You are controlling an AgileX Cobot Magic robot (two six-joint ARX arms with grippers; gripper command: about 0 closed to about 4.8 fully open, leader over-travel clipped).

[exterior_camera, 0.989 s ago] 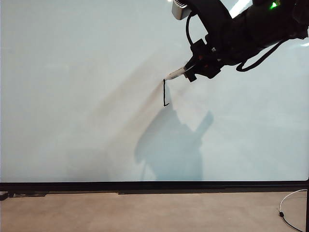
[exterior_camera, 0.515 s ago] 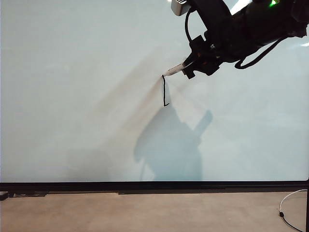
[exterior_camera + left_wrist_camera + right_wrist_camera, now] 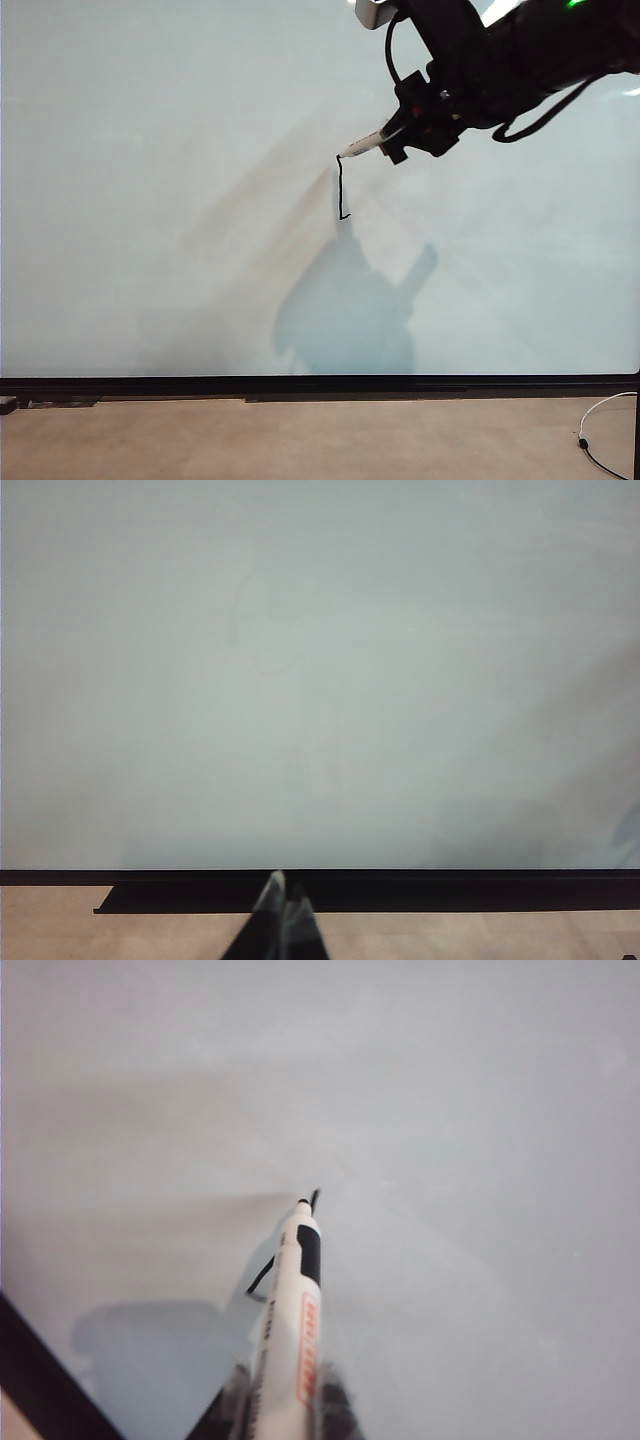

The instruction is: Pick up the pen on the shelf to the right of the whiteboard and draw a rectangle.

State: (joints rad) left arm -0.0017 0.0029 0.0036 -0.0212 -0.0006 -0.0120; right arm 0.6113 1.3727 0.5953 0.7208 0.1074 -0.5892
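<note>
One black line of the rectangle [image 3: 341, 188] is on the whiteboard [image 3: 150, 200]. Right gripper [image 3: 398, 137] holds the pen [image 3: 362, 148] tight at the line's top. Left gripper [image 3: 283, 905] rests low, pinched together.

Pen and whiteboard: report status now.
Right end effector shut on pen, tip at whiteboard. Rectangle: one side drawn. Left end effector shut, idle below board. Nothing obstructing.

we seem to be in a lab or test room set up for robot trials. a very large glossy pale grey-white whiteboard [image 3: 150, 200] with a black bottom edge fills nearly the whole view, above a bare tan surface [image 3: 300, 440]. a thin white cable [image 3: 600, 415] lies loose at the right, and a black cabled robot arm [image 3: 520, 60] reaches in.
</note>
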